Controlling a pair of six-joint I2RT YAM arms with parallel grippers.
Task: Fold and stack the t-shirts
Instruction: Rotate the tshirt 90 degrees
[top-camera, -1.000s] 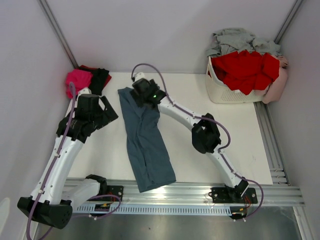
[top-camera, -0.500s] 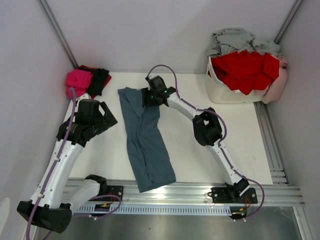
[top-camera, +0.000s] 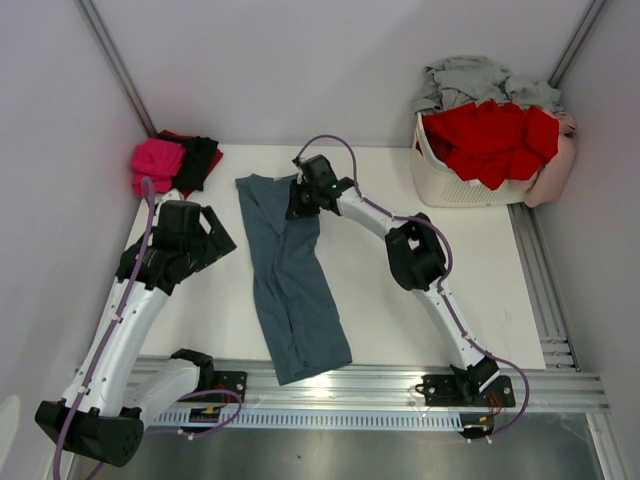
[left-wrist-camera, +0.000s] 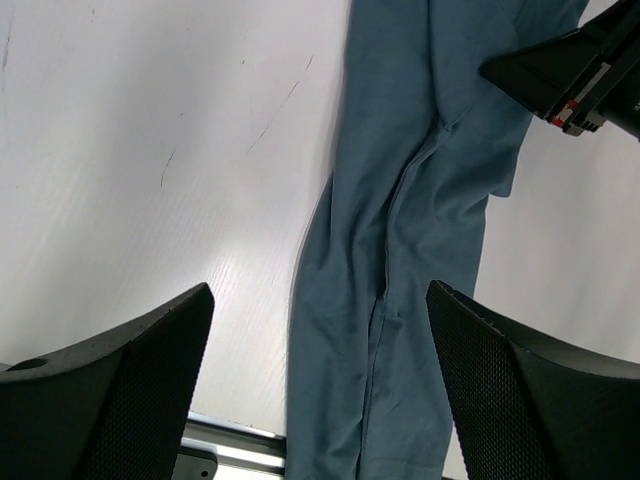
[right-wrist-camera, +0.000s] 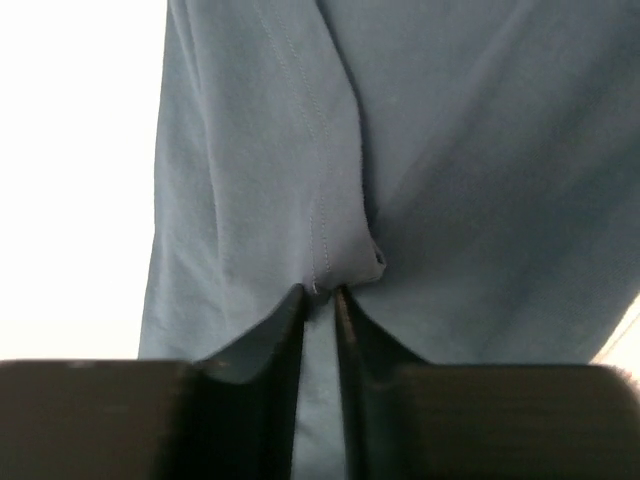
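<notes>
The slate blue-grey t-shirt (top-camera: 295, 290) lies as a long folded strip on the table (top-camera: 385, 325); its near end is by the rail, well nearer than either pincer. The left pincer (top-camera: 207, 236) hovers to the strip's left with its fingers (left-wrist-camera: 130, 390) spread wide apart and holding nothing (its own camera shows the cloth lying below and beyond the two fingers). Farther on, the right pincer (top-camera: 297, 200) sits at the strip's far right edge, its fingers (right-wrist-camera: 285, 330) nearly together and clamped on a raised fold of the cloth. Beyond the left pincer, in the far left corner, a magenta-pink t-shirt (top-camera: 157, 160) lies touching a black t-shirt (top-camera: 202, 158). Well off to the right pincer's right stands the white basket (top-camera: 455, 188); it is heaped with red t-shirts (top-camera: 490, 135), with a pale grey t-shirt (top-camera: 470, 75) on the far side.
</notes>
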